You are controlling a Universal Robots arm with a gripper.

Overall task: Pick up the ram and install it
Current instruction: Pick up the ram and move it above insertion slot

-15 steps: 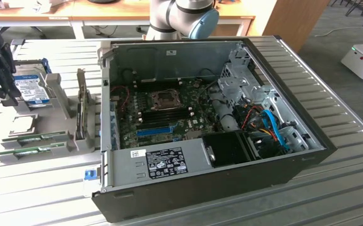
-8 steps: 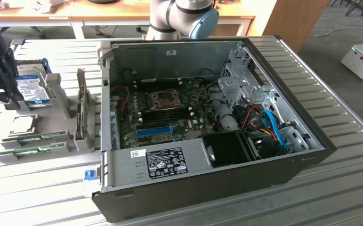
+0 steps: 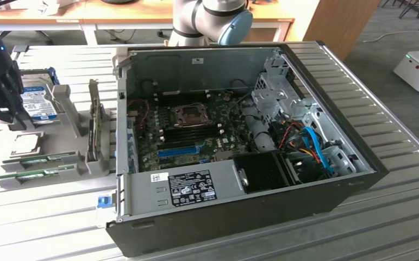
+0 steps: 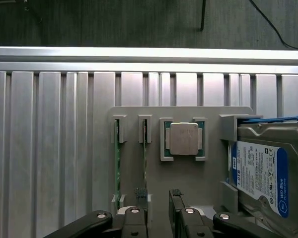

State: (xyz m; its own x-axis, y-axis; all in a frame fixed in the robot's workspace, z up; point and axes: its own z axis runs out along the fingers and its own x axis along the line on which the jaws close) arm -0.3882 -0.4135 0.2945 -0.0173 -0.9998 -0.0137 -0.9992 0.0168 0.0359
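I see the ribbed metal table (image 3: 401,212) with the open computer case (image 3: 217,217) lying on it, and the motherboard (image 3: 194,128) is visible inside. On the exterior view's left of the case there is the grey holder (image 4: 188,176), well apart from the motherboard. In the holder the hard drive (image 4: 260,173) with the blue label stands at one end, and the CPU (image 4: 184,139) lies in its frame just beside it. The ram (image 4: 145,161) stands on its edge in a narrow slot beside the CPU, and a second stick (image 4: 117,168) stands in the next slot, parallel to it. The gripper (image 4: 158,197) hangs above the holder with its jaws only partly open and nothing between them. One of the fingers (image 4: 140,194) is over the near end of the ram; I cannot tell if it touches it. The ram is not lifted yet.
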